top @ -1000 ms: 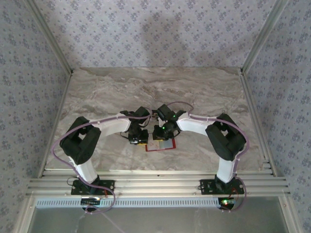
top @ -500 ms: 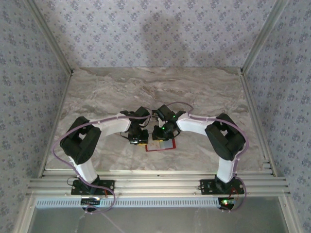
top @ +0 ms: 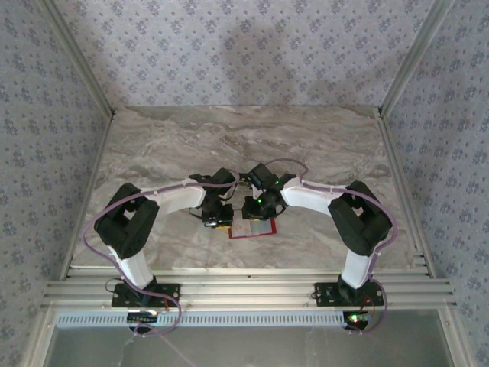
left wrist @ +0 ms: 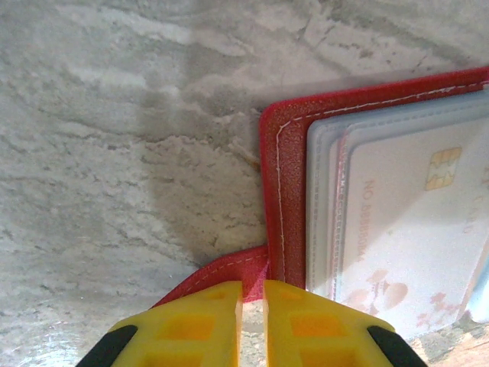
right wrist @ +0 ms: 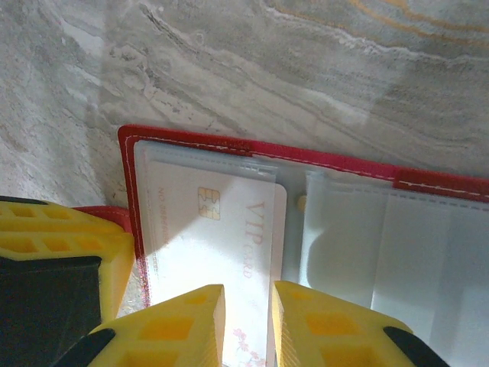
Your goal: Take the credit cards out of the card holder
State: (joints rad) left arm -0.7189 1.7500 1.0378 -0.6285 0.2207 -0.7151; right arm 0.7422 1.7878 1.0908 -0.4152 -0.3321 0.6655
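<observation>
Right arm (top: 359, 222) swung outward (left fingers (left wrist: 214, 325) crowd card holder (left wrist: 286, 191)).

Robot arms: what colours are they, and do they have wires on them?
The left arm and right arm are made of chunky white and black pieces. A thin purple cable loops along each one. Small green lights glow by the right wrist. The left hand and right hand each have two bright yellow blocky fingers with black parts behind.
</observation>
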